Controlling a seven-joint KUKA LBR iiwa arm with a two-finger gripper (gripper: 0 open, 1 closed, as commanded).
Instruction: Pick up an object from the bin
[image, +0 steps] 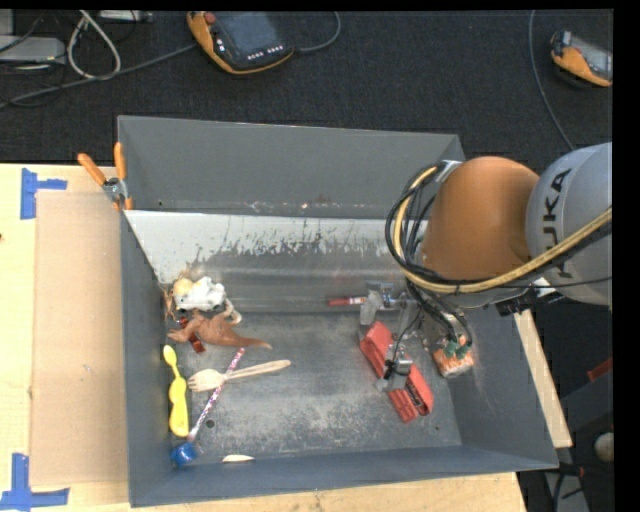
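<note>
the gripper (396, 368) hangs at four o'clock in the bin (300, 430), clear of the toy heap (205, 310) at nine; i can't tell if it's open or closed

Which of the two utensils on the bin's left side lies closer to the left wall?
The yellow utensil, lying along that wall; the pale fork lies further in, its handle pointing away from it.

Single cam above bin (300, 170), slightly oblique; mid-range; arm (575, 205) at frame right
</note>
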